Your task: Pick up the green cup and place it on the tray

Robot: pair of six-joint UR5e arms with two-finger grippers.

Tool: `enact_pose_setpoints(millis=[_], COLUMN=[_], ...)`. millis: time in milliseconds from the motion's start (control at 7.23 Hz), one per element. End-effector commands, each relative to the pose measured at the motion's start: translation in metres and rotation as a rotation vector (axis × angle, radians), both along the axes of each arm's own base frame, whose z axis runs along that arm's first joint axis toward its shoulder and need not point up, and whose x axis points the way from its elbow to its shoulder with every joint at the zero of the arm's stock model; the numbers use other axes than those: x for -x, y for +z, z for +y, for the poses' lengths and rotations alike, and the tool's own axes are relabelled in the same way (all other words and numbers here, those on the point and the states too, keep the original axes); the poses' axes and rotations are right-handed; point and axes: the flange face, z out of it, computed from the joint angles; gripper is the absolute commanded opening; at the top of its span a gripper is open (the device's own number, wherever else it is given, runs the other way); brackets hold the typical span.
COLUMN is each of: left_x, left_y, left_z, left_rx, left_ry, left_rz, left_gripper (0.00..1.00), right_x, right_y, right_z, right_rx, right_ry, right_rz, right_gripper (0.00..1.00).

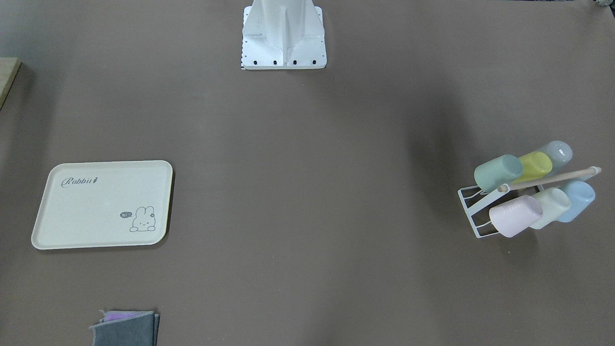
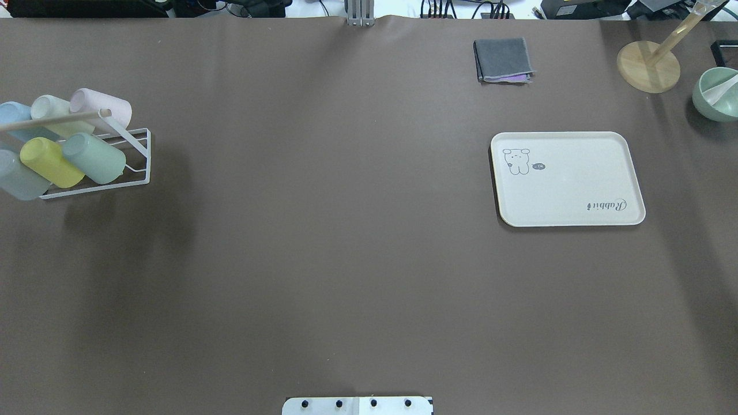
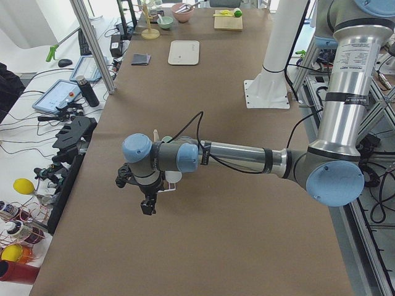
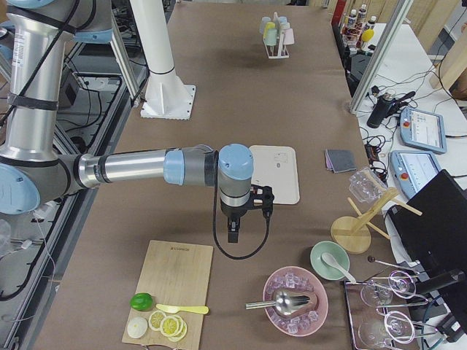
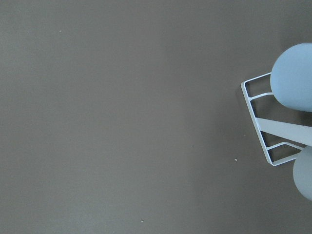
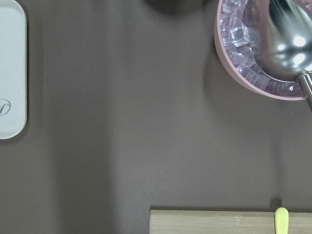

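The green cup (image 1: 498,172) lies tilted on a white wire rack (image 1: 473,211) among several pastel cups, at the rack's end next to a yellow cup; it also shows in the overhead view (image 2: 94,157). The cream tray (image 1: 96,192) lies flat and bare on the other side of the table (image 2: 568,190). My left gripper (image 3: 148,209) hangs over the table beside the rack; I cannot tell whether it is open or shut. My right gripper (image 4: 232,237) hangs near the tray's edge (image 4: 276,173); I cannot tell its state either. Neither wrist view shows any fingers.
A folded grey cloth (image 2: 503,59) lies beyond the tray. A wooden stand (image 2: 648,66) and a green bowl (image 2: 718,93) sit at the far right. A pink bowl of ice with a scoop (image 6: 263,63) and a cutting board (image 6: 214,222) lie near my right wrist.
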Motion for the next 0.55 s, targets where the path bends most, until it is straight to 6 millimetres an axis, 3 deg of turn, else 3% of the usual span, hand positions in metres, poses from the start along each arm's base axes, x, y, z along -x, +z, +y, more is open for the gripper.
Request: enact_pose_setpoints(millis=[0,277,415], left_x=[0.0,0.001,0.0], left_y=[-0.007,-0.008,-0.007], left_z=[-0.009,-0.01,-0.01], left_rx=[-0.013,-0.018,-0.016], left_ry=[0.001,0.001,0.004], left_rz=[-0.006,-0.026,-0.026], left_gripper=[0.98,0.98,0.98], right_x=[0.0,0.004,0.019], right_y=[-0.011,-0.018,-0.022], right_z=[0.001,-0.001,-0.004], right_rx=[-0.023,-0.036,-0.028], right_ry=[-0.001,0.003,-0.016], right_rz=[0.005,-0.051,-0.192], right_gripper=[1.0,1.0,1.0])
